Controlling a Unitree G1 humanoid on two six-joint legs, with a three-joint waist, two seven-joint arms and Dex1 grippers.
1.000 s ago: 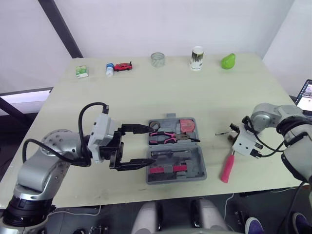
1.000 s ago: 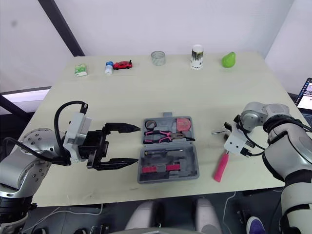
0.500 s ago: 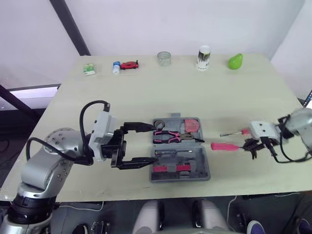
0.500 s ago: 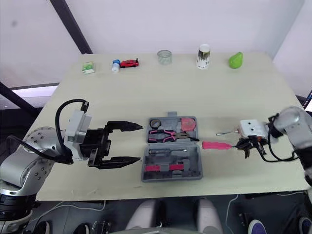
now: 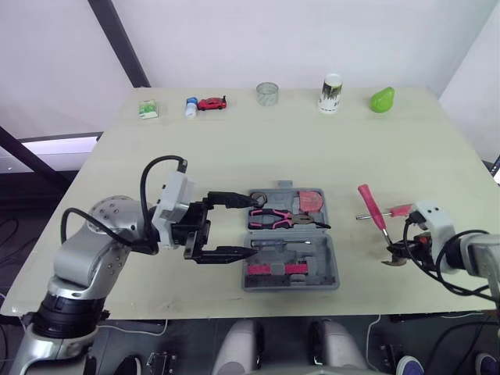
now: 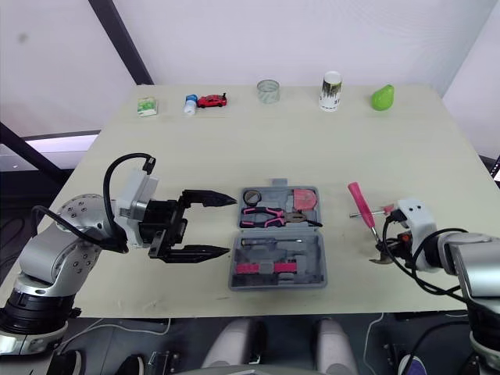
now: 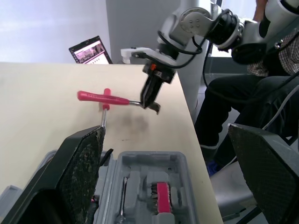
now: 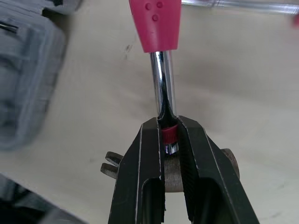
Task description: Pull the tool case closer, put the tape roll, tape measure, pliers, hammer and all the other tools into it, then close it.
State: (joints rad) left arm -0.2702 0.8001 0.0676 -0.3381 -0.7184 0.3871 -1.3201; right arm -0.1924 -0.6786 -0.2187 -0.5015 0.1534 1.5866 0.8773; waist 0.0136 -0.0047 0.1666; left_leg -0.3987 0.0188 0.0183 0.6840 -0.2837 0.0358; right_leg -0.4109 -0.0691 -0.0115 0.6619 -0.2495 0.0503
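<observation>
Hammer (image 5: 375, 220) is now off the table (image 5: 234, 141), neck clamped in the right jaws. Left jaws gape wide by the case (image 5: 334, 266); setting the hammer down on the table likely comes next.

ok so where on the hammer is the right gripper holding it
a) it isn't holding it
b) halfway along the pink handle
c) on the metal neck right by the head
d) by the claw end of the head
C: in the right wrist view the right gripper has its jaws shut on the hammer at the shiny neck beside the head, with the pink handle free.
</observation>
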